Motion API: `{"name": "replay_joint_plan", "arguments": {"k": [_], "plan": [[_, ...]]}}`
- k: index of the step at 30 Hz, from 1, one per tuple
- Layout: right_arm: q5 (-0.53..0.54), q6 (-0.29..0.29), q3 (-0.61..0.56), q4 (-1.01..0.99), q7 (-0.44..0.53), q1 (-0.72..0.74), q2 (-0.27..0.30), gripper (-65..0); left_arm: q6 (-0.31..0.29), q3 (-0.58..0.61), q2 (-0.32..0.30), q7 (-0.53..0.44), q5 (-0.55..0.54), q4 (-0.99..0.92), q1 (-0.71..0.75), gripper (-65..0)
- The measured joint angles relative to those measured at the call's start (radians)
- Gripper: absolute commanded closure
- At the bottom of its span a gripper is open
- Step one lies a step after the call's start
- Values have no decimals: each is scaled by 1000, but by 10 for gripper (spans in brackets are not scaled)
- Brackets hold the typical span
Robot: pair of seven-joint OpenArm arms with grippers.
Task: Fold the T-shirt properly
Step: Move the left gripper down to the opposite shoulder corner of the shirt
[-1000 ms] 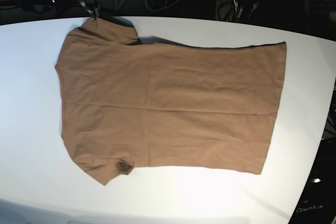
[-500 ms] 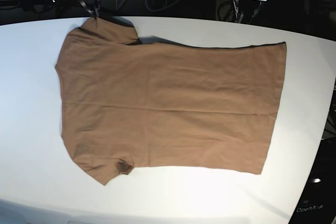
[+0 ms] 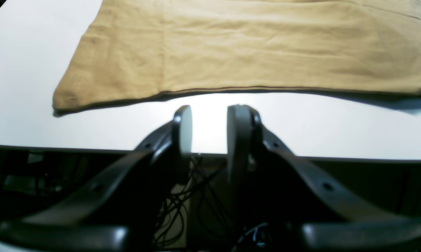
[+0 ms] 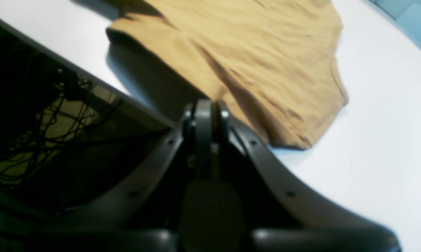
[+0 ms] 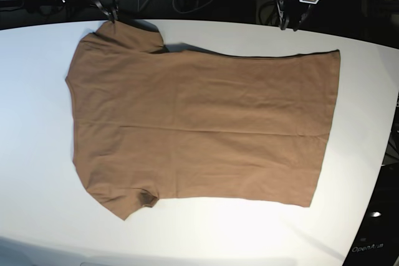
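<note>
The tan T-shirt [image 5: 199, 123] lies spread flat on the white table [image 5: 37, 154], neck to the left and hem to the right. My right gripper [image 5: 112, 18] is at the far left sleeve. In the right wrist view it [image 4: 206, 105] is shut at the sleeve's edge, and the sleeve [image 4: 266, 63] rises off the table with a shadow under it. My left gripper [image 5: 291, 24] hangs over the table's far edge, short of the shirt's far side. In the left wrist view it [image 3: 210, 117] is open and empty, with the shirt's edge [image 3: 252, 45] beyond it.
Tangled cables [image 3: 175, 210] hang in the dark space behind the table's far edge, also in the right wrist view [image 4: 56, 115]. The table's curved right edge [image 5: 388, 154] runs close to the hem. White table shows round most of the shirt.
My left gripper has moved slightly towards the table's far edge. The right gripper and the shirt have not moved.
</note>
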Motion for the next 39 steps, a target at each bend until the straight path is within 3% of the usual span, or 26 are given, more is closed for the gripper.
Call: {"name": "replay_joint_plan", "arguments": {"k": [8, 24, 26, 31, 35, 39], "plan": [[0, 0, 0, 0, 0, 0, 0, -7, 0, -1, 0, 0, 0, 0, 0, -169], [0, 0, -1, 0, 0, 1, 0, -7, -19, -184, 11, 0, 4, 31, 23, -170], [0, 0, -1, 0, 0, 1, 0, -7, -13, -205, 12, 0, 6, 25, 23, -202], [0, 0, -1, 0, 0, 2, 1, -7, -11, -258, 11, 2, -89, 1, 18, -423], [0, 0, -1, 0, 0, 4, 1, -7, -8, -265, -24, 5, -173, 1, 18, -446], [0, 0, -1, 0, 0, 6, 3, -7, 0, -266, -78, 148, -243, 2, -5, -446]]}}
